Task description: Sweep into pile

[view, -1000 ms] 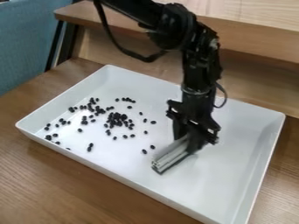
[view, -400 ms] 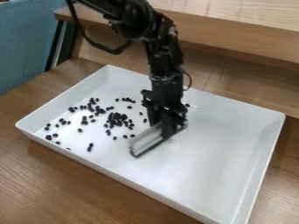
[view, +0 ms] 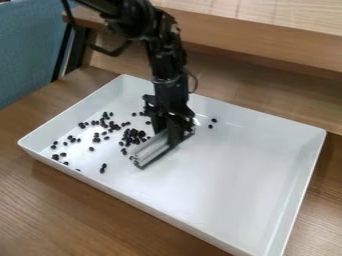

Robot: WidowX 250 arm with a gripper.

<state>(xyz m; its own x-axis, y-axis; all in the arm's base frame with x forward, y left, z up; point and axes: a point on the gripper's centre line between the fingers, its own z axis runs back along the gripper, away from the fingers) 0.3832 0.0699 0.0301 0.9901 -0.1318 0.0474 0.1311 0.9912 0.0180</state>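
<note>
The tray [view: 234, 180] is plain glossy white, with soft grey shading along its walls, and the beans [view: 141, 134] are solid black. Black too are the arm [view: 165, 62] and the claw [view: 173, 136]; the bar [view: 152, 149] is pale silvery grey striped lengthwise with darker lines. The counter [view: 73, 210] is mid-brown with streaky wood grain, the ledge [view: 267, 45] a lighter tan, the fabric [view: 30, 50] muted blue.
</note>
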